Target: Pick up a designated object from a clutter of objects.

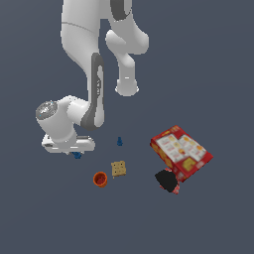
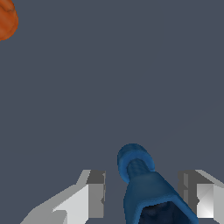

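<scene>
Here, the Panda arm bends low over the dark floor [image 1: 218, 74], its gripper [image 1: 74, 151] hanging at the exterior view's left, directly above the stubby bright-blue piece [image 1: 77, 155]. Only a sliver of that piece peeks out from under the hand in the exterior view.

The wrist view gives the closer look: the blue piece [image 2: 144, 188] lies between the two pale fingers [image 2: 94, 194], its knobbly rounded end pointing away from the camera and its wider body running toward the wrist. The jaws stand spread, with a gap of floor visible on each side of the piece; neither pad touches it. The piece rests on the floor and is not lifted.

The rest of the clutter sits apart toward the exterior view's right. The small orange cup [image 1: 100, 179] is nearest, with the tan square cracker [image 1: 118, 168] just beside it. The smaller pointed blue piece [image 1: 119, 142] stands alone beyond the cracker. Farther right, the red printed box [image 1: 181, 151] lies flat, the black-and-red lump [image 1: 168, 180] touching its near edge. A corner of the orange cup [image 2: 6, 19] also shows at the wrist view's edge.
</scene>
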`<state>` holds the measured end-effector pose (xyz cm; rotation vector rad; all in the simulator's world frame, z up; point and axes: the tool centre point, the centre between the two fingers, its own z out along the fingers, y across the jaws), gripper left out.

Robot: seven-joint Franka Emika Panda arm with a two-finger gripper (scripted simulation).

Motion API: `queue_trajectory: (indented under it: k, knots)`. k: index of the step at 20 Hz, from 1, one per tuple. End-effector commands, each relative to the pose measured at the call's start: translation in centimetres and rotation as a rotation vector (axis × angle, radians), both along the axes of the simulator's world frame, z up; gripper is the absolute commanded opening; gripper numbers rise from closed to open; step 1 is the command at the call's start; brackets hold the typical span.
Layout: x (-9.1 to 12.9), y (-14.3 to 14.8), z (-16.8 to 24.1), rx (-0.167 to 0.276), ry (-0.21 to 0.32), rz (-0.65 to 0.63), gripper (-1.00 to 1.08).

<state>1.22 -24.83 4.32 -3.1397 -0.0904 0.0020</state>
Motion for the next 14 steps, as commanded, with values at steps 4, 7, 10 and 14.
queue_trajectory:
  k: [4,7,10,14]
  knots:
    - [0.05,-0.02,-0.05,0.0,-0.001,0.0,-1.0]
    - [0.05,-0.02,-0.05,0.0,-0.001,0.0,-1.0]
    - [0.06,-0.03,-0.04,0.0,-0.001,0.0,-1.0]
    - [0.17,0.12,0.48,0.0,-0.001,0.0,-1.0]
